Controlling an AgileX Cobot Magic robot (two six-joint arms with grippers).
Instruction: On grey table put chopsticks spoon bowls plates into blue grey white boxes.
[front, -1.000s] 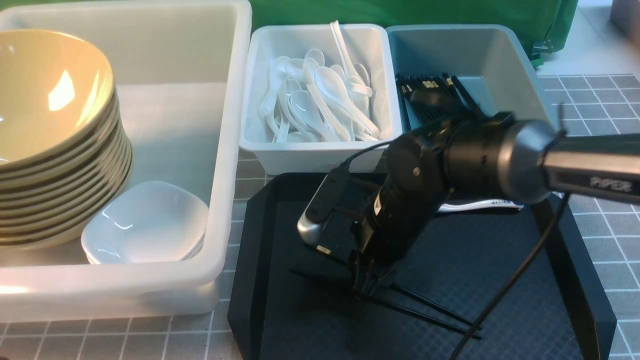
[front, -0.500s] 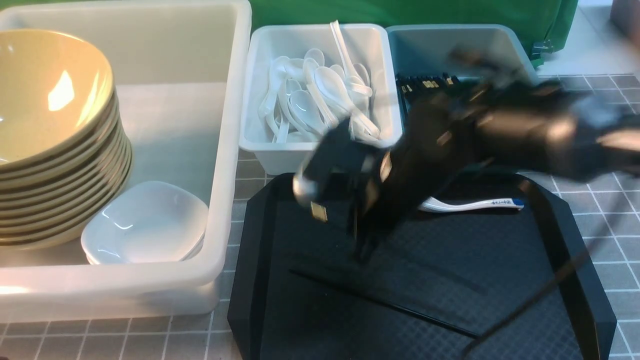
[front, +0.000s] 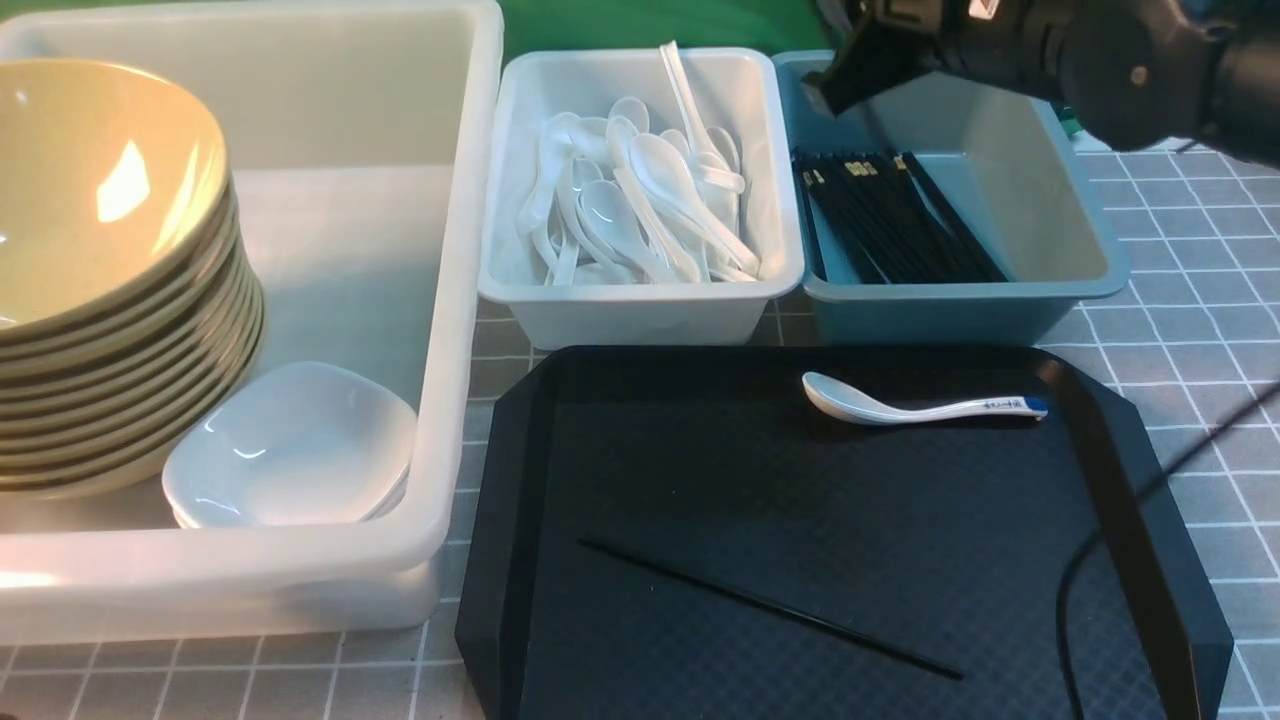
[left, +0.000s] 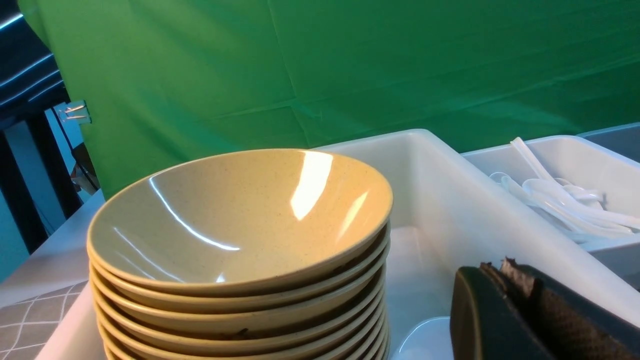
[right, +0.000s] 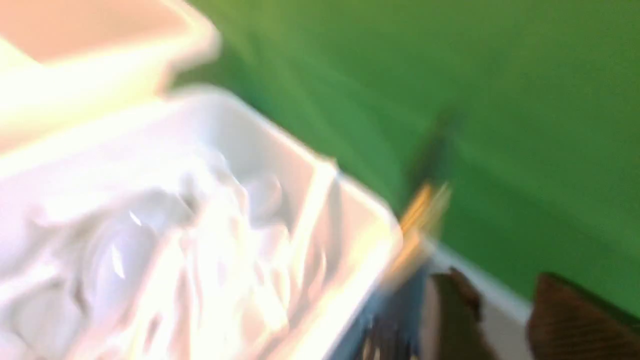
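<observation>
Front view: my right fingers (front: 850, 80) hung released over the blue-grey box (front: 1060, 290), 1 o'clock. A chopstick (front: 770, 610) lay at 6 on the tray (front: 1100, 480), and the spoon (front: 920, 405) at 1.
Left wrist view: my left fingers (left: 505, 310) were clenched, empty, beside the bowls (left: 240, 215).
Right wrist view: blurred, showing parted fingers (right: 450, 310).
The flat, thin chopstick could slip my pinch.

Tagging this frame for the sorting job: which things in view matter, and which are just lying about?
Job:
- bowls and plates in the white tub
- blue-tipped spoon and lone chopstick, both on the black tray
- chopsticks in the blue-grey bin
- pale bin

Just there:
- black tray
- plain white spoons
- green backdrop
</observation>
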